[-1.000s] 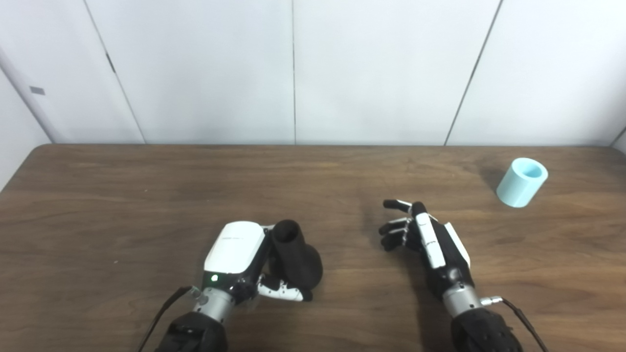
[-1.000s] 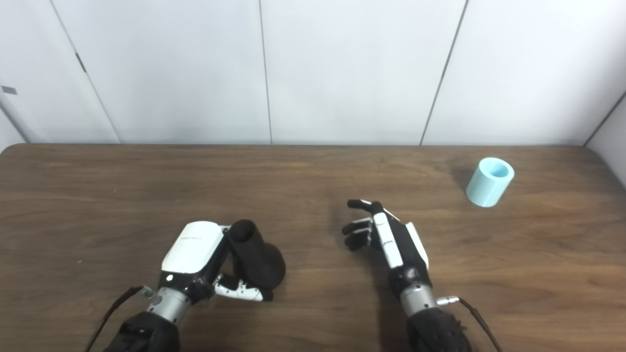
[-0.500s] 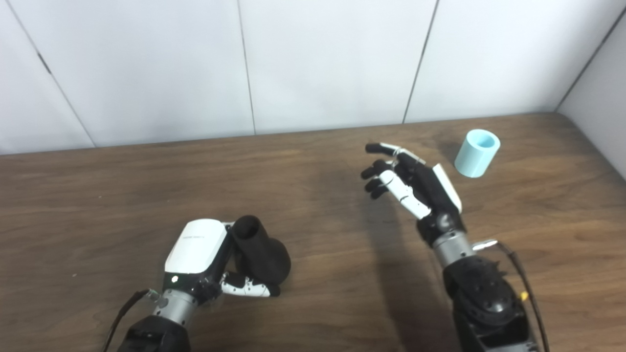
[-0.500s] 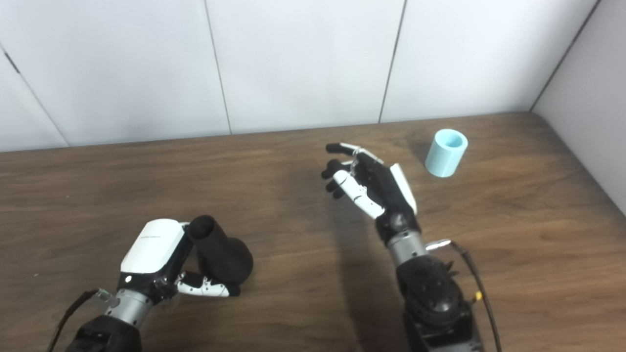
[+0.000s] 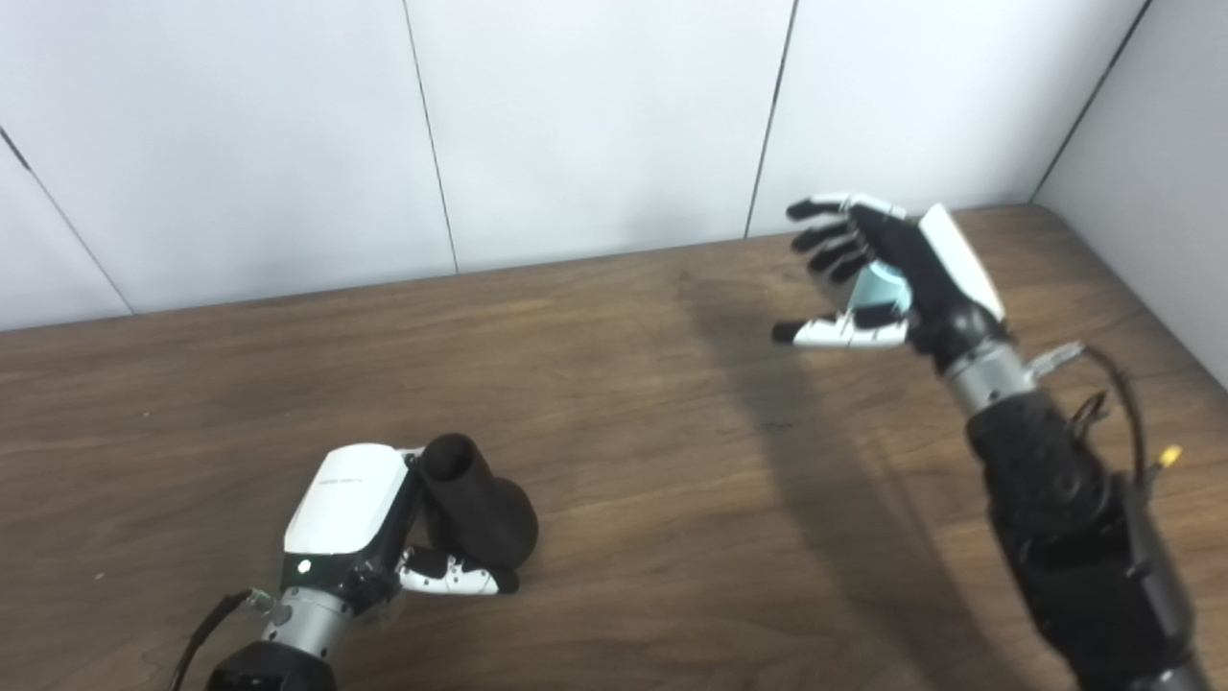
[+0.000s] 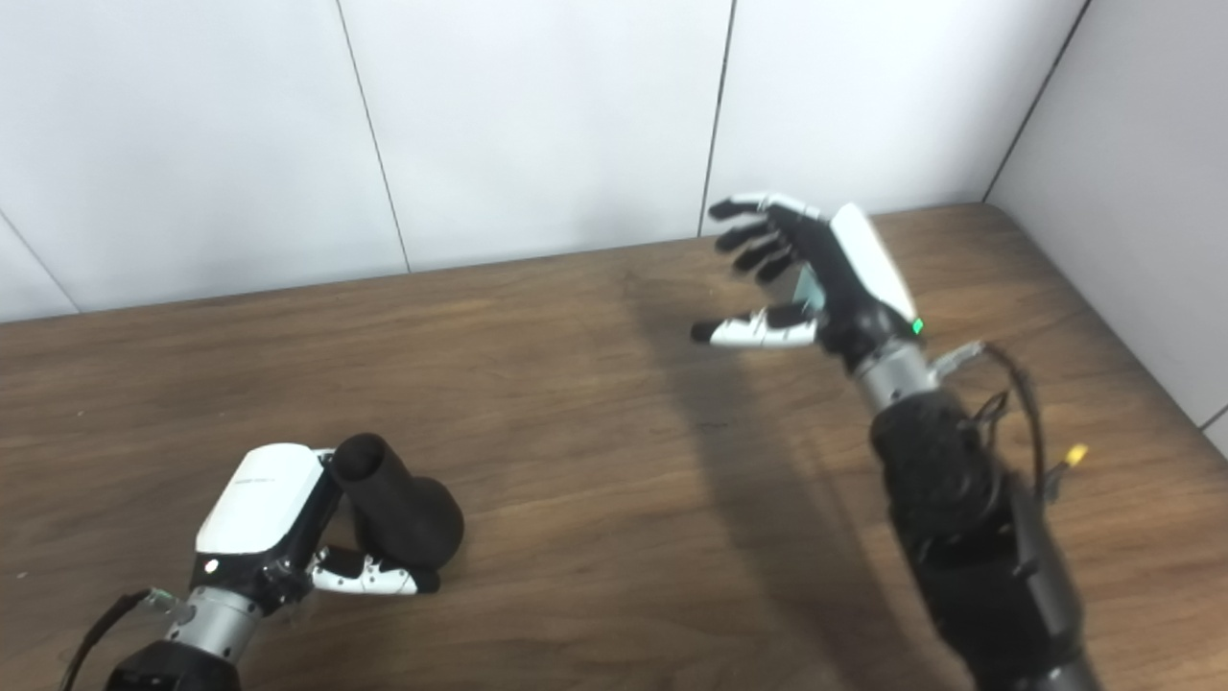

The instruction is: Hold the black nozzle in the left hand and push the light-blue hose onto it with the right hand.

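The black nozzle (image 5: pixel 477 511) stands on the wooden table (image 5: pixel 624 413) at the lower left, narrow mouth up and tilted toward the wall. My left hand (image 5: pixel 357 504) is shut on it, thumb across its wide base and fingers behind it. Far right, near the back edge, my right hand (image 5: pixel 902 274) hangs above the table, open with fingers spread. It covers most of the light-blue hose (image 5: pixel 876 286); only a small pale-blue patch shows between fingers and thumb. Whether the hand touches the hose cannot be told.
White wall panels (image 5: pixel 576 125) rise right behind the table's far edge. A grey side wall (image 5: pixel 1151 144) closes the right side next to the right hand. A cable (image 5: pixel 1127 413) loops off the right forearm.
The camera has swung to the right. My right hand has risen higher above the table and travelled back and right until it covers the hose. The left hand keeps its hold on the nozzle.
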### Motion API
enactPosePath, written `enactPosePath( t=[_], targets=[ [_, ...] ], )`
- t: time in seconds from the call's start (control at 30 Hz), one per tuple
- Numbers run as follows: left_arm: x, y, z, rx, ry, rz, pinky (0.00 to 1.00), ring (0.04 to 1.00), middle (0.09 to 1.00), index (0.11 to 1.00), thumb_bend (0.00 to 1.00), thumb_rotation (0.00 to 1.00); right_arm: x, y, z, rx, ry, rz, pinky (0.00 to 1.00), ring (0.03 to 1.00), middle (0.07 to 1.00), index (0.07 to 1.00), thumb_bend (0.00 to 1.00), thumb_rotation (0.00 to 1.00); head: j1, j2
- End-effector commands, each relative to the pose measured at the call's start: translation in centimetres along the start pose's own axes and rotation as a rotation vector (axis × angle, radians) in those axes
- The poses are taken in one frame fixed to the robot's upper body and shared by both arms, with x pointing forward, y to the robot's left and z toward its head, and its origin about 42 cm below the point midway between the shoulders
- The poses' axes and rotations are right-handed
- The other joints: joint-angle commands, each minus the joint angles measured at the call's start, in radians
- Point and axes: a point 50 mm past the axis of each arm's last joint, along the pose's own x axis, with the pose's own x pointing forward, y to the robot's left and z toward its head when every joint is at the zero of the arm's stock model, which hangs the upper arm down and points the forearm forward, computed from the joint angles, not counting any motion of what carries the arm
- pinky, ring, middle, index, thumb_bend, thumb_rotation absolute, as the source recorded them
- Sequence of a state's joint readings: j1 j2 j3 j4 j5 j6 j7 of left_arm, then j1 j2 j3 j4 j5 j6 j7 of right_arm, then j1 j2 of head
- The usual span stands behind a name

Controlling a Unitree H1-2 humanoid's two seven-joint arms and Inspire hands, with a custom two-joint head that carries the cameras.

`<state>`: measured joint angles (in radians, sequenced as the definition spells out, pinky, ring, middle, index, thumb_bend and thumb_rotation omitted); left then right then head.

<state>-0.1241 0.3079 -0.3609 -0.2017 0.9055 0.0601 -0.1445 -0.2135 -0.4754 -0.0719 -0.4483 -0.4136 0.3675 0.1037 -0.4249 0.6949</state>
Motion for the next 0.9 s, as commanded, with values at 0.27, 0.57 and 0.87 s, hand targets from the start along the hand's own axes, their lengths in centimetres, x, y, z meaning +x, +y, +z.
enactPosePath(
  t=[0.27,0.57,0.87],
  targets=[
    [0.5,-0.4,-0.4,0.005,0.001,-0.08,0.41,0.517,0.441,0.5,0.52,0.0,4.7,-5.4,-0.2,-0.465,-0.001,0.052,0.7,0.788,0.793,0.752,0.79,0.05,-0.035,0.0],
    [0.8,-0.1,0.0,0.025,0.004,-0.131,0.39,0.505,0.431,0.502,0.52,0.0,7.9,-7.0,-3.0,-0.691,0.126,0.171,0.83,0.903,0.845,0.782,0.94,0.11,-0.052,0.005],
    [0.9,0.1,0.1,0.03,0.0,-0.155,0.4,0.513,0.436,0.5,0.52,0.0,10.9,-7.4,-7.7,-0.723,0.295,0.252,0.87,0.926,0.871,0.787,0.98,0.17,-0.055,0.008]
  ],
)
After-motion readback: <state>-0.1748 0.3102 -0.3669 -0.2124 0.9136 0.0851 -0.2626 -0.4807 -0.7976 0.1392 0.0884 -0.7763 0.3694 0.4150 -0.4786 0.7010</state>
